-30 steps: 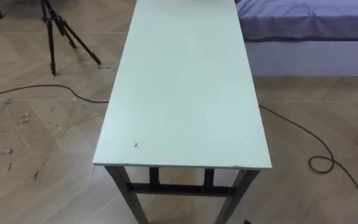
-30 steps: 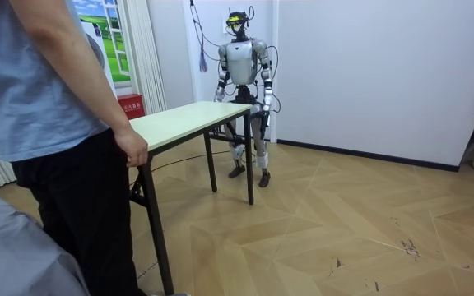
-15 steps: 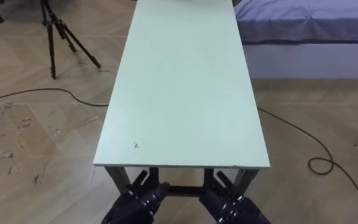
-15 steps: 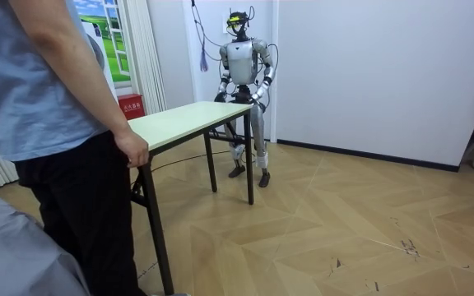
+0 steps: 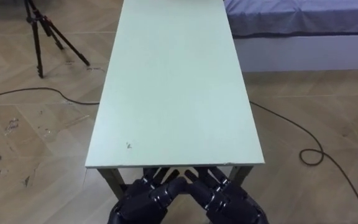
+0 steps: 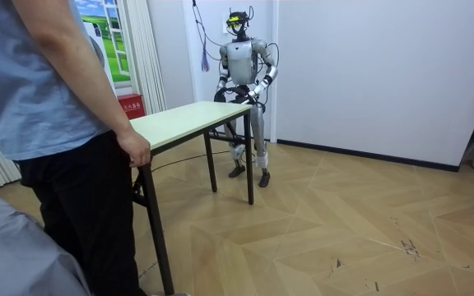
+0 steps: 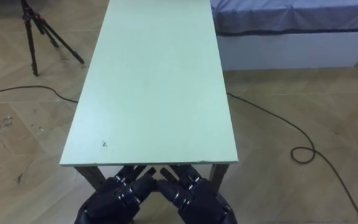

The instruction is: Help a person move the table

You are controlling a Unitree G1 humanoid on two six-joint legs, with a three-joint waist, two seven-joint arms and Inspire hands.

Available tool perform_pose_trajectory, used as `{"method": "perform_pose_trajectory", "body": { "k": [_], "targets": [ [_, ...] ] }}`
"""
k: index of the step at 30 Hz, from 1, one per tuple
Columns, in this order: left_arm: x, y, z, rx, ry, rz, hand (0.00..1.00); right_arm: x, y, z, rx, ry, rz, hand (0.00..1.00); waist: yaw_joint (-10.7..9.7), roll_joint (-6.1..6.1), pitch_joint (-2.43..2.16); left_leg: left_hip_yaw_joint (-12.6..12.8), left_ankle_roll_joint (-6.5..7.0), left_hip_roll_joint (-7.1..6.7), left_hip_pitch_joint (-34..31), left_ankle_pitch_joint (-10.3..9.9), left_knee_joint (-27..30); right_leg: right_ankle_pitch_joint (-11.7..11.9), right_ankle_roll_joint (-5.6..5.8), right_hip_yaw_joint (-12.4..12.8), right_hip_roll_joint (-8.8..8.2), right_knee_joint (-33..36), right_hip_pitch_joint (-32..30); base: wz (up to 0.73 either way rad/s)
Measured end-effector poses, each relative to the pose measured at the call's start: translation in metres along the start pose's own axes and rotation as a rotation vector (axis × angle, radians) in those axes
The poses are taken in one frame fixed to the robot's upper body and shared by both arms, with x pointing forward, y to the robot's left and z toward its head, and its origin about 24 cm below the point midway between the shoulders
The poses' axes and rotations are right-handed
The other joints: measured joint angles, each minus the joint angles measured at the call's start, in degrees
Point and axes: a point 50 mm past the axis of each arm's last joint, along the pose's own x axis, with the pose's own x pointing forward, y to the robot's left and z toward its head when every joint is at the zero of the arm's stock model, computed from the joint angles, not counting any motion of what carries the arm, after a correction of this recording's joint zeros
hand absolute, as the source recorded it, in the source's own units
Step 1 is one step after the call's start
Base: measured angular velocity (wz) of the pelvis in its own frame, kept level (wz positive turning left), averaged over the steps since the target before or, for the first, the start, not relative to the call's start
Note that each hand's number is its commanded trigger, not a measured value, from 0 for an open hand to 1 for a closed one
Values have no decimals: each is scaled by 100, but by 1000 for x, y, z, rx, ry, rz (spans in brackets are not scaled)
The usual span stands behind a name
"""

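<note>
The table extends directly ahead of and above both hands. The left hand and right hand sit side by side, touching, just below the table's near edge, their tips hidden beneath it. Whether either is open or closed cannot be determined. A person's hand holds the far end.

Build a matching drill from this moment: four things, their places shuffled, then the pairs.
1. black tripod
2. bed with grey-blue cover
3. robot's left hand and right hand
4. person's hand

A. at the pale green rectangular table's end farthest from the robot
B. on the floor, left of the table
C. right of the table's far part
D. side by side, low at the table's near edge

Pairs: 1-B; 2-C; 3-D; 4-A
</note>
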Motion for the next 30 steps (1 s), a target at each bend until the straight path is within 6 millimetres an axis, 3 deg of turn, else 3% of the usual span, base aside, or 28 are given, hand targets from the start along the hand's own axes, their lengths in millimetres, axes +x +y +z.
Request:
{"method": "perform_pose_trajectory", "body": {
  "k": [3, 5, 10, 14, 22, 30],
  "targets": [
    [1, 0, 2, 2, -4, 10, 0, 0, 0, 1, -2, -1, -1, 0, 19, -1, 20, 5, 0, 0, 12, 0, 0, 0, -1, 4, -1, 4, 7, 0],
    [5, -1, 5, -18, 0, 9, 0, 1, 0, 3, 27, -14, 1, 0, 50, 24, 71, 12, 9, -1, 27, 6, -3, 3, -5, 15, -2, 13, 12, 0],
    [8, -1, 7, -39, 3, 16, 0, 4, 0, 6, 45, -19, -9, 0, 84, 70, 111, 11, 18, 0, 41, 12, -4, 6, -9, 7, -1, 16, 5, 0],
    [12, 6, 14, -43, -9, 55, 0, 7, -1, 9, 94, -27, -37, 0, 139, 70, 113, -2, 25, -1, 88, 16, -15, 6, -10, 6, 1, 15, 70, 0],
    [23, 23, 48, -253, -169, 199, 0, 21, -9, 23, 173, -58, -126, 0, 258, 56, 101, 1, 26, -2, 87, 17, -1, 6, -10, 1, 1, 7, 73, 0],
    [26, 29, 43, -342, -155, 237, 0, 24, -11, 28, 221, -69, -171, 0, 315, 49, 65, 9, 26, -1, 137, 17, -21, 7, -11, 1, 0, 7, 95, 0]
  ]
}}
